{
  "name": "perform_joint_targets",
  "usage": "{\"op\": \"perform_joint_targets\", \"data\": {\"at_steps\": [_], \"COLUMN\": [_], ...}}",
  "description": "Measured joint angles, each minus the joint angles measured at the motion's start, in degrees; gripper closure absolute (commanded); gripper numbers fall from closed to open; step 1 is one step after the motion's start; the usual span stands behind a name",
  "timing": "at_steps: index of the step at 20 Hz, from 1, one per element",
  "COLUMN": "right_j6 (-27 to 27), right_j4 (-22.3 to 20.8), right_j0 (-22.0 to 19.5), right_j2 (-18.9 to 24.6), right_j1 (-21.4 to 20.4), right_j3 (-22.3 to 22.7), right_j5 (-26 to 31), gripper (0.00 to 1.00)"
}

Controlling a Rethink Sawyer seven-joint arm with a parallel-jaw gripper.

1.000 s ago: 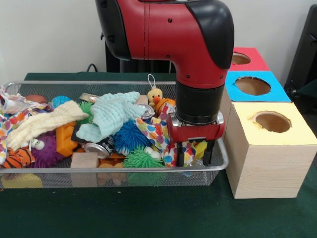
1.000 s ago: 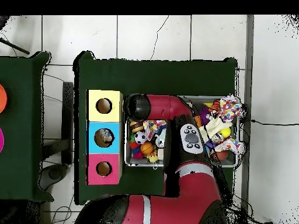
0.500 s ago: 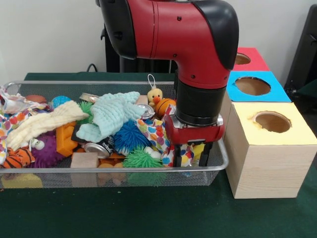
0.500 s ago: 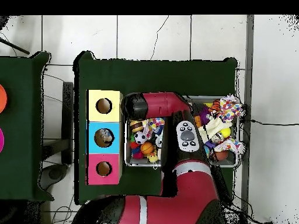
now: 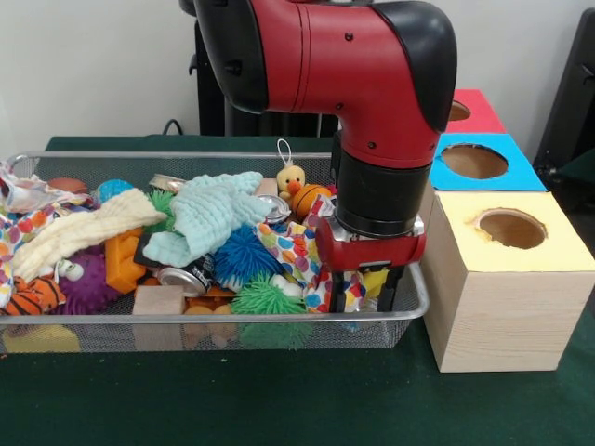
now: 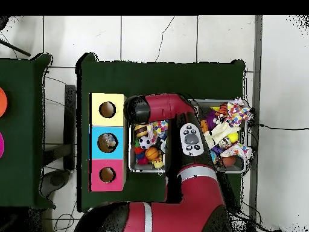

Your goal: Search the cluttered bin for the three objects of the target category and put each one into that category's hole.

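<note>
pincer (image 5: 362, 299) has slid a touch toward 3 o'clock since a second ago, fingers apart, straddling the polka-dot cloth (image 5: 296, 253) at the wire bin's (image 5: 214, 321) 3 o'clock end, right beside the yellow-topped box (image 5: 509, 240). clutter hasn't moved.

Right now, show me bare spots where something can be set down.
Bare green table in front of the wire bin, and beside the yellow box. The bin is crowded edge to edge, with the claw at its box-side end.
</note>
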Motion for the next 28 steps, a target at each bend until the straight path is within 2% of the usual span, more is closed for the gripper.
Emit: {"op": "perform_joint_targets", "data": {"at_steps": [5, 28], "right_j6": [0.00, 0.00], "right_j4": [0.07, 7.54], "right_j0": [-0.02, -0.49], "right_j2": [0.10, -0.29], "right_j1": [0.00, 0.09], "right_j3": [-0.07, -0.09], "right_j5": [0.25, 1.90], "gripper": [0.00, 0.00]}}
